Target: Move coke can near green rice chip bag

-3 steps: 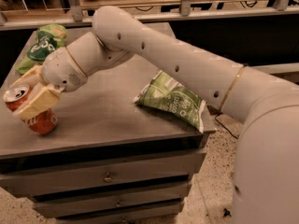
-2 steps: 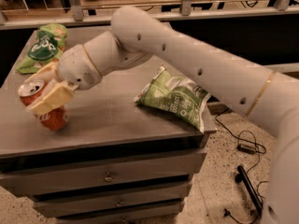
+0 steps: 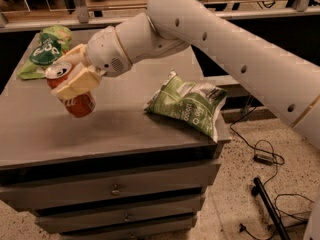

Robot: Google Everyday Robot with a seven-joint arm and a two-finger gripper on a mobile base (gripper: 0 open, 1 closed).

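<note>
- Gripper [image 3: 67, 76] first: your gripper is over the left part of the grey table [image 3: 125, 134]. Its two cream fingers [image 3: 80, 82] are squeezed tight around the coke can [image 3: 82, 105].
- The coke can is tipped to one side in the grip, with its silver top pointing up and left. It looks lifted off the table, with a dark shadow under it.
- A second ago the can was lower and closer to the front left edge. Now it has gone up and in, toward the back.
- That is good for you. The green rice chip bag [image 3: 47, 49] sits at the back left corner, and the can is now just in front of it.
- I think you are nearly done. You need to stand the can up beside that bag and let go.
- Watch the tilt, because a tipped can may roll away.
- The big pale green-and-white bag [image 3: 187, 104] lies on the right side, well apart from the can.
- The grey table has drawers [image 3: 115, 189] below it. Black cables [image 3: 260, 156] lie on the speckled floor [image 3: 235, 204] to the right.
</note>
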